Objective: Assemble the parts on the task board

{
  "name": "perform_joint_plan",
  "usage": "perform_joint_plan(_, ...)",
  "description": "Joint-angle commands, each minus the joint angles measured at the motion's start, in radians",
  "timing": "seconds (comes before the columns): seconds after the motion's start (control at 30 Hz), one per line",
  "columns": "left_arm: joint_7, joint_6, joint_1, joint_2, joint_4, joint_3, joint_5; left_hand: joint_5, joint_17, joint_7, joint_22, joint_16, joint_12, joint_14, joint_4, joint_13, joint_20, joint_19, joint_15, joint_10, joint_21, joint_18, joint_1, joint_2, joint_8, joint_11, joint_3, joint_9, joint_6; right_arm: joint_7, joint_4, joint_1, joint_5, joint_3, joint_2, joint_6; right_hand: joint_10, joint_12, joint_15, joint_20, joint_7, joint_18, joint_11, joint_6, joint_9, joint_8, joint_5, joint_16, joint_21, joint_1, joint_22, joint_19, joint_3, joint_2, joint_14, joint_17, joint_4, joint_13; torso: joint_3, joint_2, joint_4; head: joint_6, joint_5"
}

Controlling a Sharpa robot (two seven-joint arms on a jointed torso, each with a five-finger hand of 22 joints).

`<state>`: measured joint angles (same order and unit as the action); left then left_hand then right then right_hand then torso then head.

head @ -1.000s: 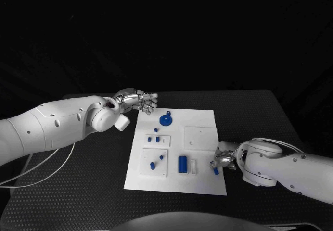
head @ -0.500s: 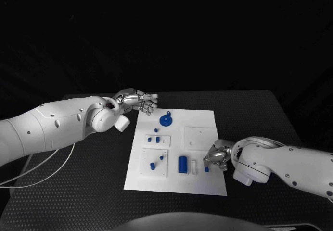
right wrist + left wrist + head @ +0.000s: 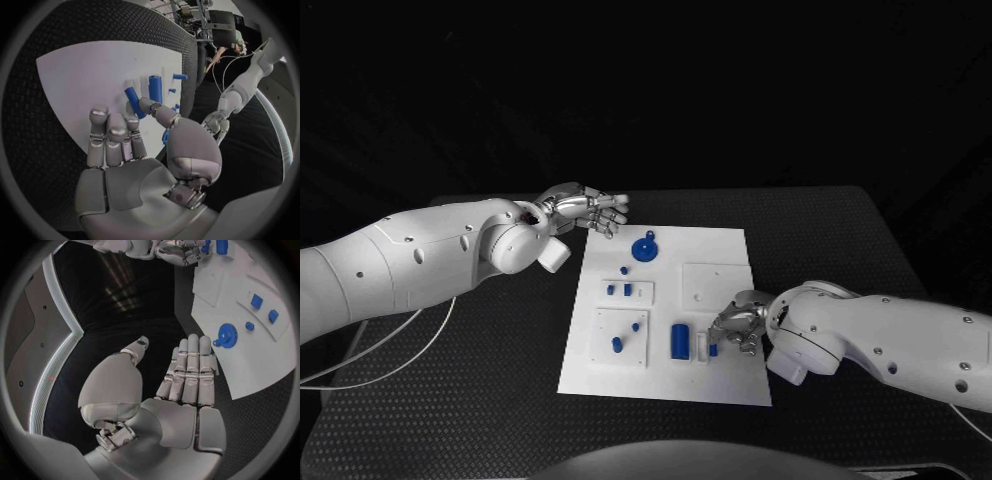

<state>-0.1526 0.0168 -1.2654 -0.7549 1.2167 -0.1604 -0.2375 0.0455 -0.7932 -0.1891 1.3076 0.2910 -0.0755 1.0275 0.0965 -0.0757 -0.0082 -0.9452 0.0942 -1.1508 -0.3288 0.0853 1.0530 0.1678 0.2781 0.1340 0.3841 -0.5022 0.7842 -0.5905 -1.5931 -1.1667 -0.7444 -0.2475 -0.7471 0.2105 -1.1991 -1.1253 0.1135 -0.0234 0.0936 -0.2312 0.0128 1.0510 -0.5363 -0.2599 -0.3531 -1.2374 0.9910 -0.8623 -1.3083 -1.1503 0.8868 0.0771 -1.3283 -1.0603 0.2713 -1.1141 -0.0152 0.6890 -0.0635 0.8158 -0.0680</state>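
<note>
Silver fingers of the right hand (image 3: 737,328) pinch a small blue peg (image 3: 132,102) over the task board's (image 3: 718,240) near right side, beside a blue cylinder (image 3: 681,340) lying there. Left hand (image 3: 589,209) hovers with fingers apart at the far corner, near the blue gear (image 3: 645,247). Several pieces look seated; more likely remain.

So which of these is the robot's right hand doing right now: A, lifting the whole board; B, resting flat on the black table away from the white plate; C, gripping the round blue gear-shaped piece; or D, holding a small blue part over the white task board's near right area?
D: the right hand pinches a small blue part above the white task board, beside the lying blue cylinder.
</note>
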Motion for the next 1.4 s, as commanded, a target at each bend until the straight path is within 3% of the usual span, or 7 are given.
perform_joint_plan(0.03, -0.006, -0.009, -0.002, 0.003, 0.003, 0.001, -0.002, 0.004, -0.001, -0.005, 0.024, -0.001, 0.000, -0.004, 0.006, -0.001, -0.001, 0.007, -0.003, -0.001, -0.006, 0.031, 0.008, 0.000, 0.002, 0.005, -0.002, -0.001, -0.001, -0.003, 0.003, 0.001, 0.056, 0.000, 0.007, -0.009, -0.007, 0.004, 0.005, -0.001, -0.001, -0.031, 0.005, 0.008, -0.008, -0.012, -0.007, 0.004, 0.003, 0.008, -0.001, -0.007, -0.002, -0.005, 0.001, 0.002, 0.007, 0.001, -0.0002, 0.000, -0.0002, 0.001, -0.001)
perform_joint_plan(0.6, -0.002, -0.012, -0.002, 0.002, 0.003, 0.001, -0.002, 0.004, -0.001, -0.005, 0.023, -0.001, 0.000, -0.004, 0.008, -0.001, -0.001, 0.007, -0.003, 0.000, -0.006, 0.031, 0.010, 0.000, 0.002, 0.005, -0.004, -0.001, -0.001, -0.008, 0.024, 0.015, 0.053, 0.000, 0.032, -0.036, -0.005, 0.005, 0.005, 0.000, -0.002, -0.031, 0.006, 0.010, -0.008, -0.013, -0.009, 0.005, 0.003, 0.014, -0.001, -0.006, -0.008, -0.006, 0.001, 0.002, 0.010, 0.000, 0.0005, 0.000, -0.0002, 0.009, -0.004)
perform_joint_plan(1.03, -0.001, -0.013, -0.002, 0.002, 0.002, 0.001, -0.003, 0.004, -0.001, -0.005, 0.023, -0.001, 0.000, -0.005, 0.009, -0.001, -0.001, 0.008, -0.003, -0.001, -0.006, 0.031, 0.011, 0.000, 0.002, 0.005, -0.004, -0.001, -0.001, 0.016, 0.025, 0.019, 0.047, 0.000, 0.038, -0.032, -0.005, 0.005, 0.008, -0.001, -0.006, -0.031, 0.009, 0.016, -0.007, -0.018, 0.033, 0.006, 0.003, 0.030, 0.000, -0.006, -0.048, 0.000, 0.001, 0.004, 0.011, -0.002, 0.0004, 0.000, -0.0004, 0.009, -0.007)
perform_joint_plan(1.17, 0.000, -0.013, -0.002, 0.002, 0.002, 0.001, -0.004, 0.004, -0.001, -0.005, 0.023, -0.001, 0.000, -0.005, 0.010, -0.001, -0.001, 0.008, -0.003, -0.001, -0.006, 0.031, 0.011, 0.000, 0.002, 0.005, -0.005, -0.001, -0.001, 0.016, 0.026, 0.019, 0.045, 0.000, 0.036, -0.052, -0.006, 0.005, 0.009, -0.001, -0.007, -0.031, 0.010, 0.019, -0.006, -0.020, 0.053, 0.006, 0.002, 0.031, 0.001, -0.005, -0.061, 0.003, 0.001, 0.004, 0.010, -0.002, 0.0005, 0.000, -0.0003, 0.009, -0.007)
perform_joint_plan(1.3, 0.002, -0.016, -0.002, 0.002, 0.003, 0.001, -0.008, 0.004, -0.001, -0.005, 0.023, -0.001, 0.000, -0.005, 0.010, -0.001, -0.001, 0.008, -0.003, -0.001, -0.006, 0.031, 0.012, 0.000, 0.002, 0.005, -0.005, -0.001, -0.001, 0.005, 0.027, 0.019, 0.054, 0.000, 0.033, -0.120, -0.006, 0.006, 0.009, 0.000, -0.007, -0.031, 0.010, 0.020, -0.006, -0.021, 0.065, 0.006, 0.002, 0.035, 0.001, -0.005, -0.073, 0.008, 0.001, 0.004, 0.007, -0.002, 0.0001, 0.000, -0.0011, 0.010, -0.009)
perform_joint_plan(1.4, 0.002, -0.016, -0.002, 0.002, 0.003, 0.000, -0.008, 0.004, -0.001, -0.005, 0.023, -0.001, 0.000, -0.005, 0.010, -0.001, -0.001, 0.008, -0.003, -0.001, -0.007, 0.031, 0.013, 0.000, 0.002, 0.005, -0.005, -0.001, -0.002, 0.008, 0.024, 0.019, 0.055, 0.000, 0.033, -0.121, -0.004, 0.007, 0.009, 0.000, -0.007, -0.031, 0.010, 0.019, -0.005, -0.020, 0.072, 0.007, 0.001, 0.039, 0.002, -0.003, -0.079, 0.008, 0.002, 0.005, 0.004, -0.002, -0.0002, 0.000, -0.0012, 0.009, -0.009)
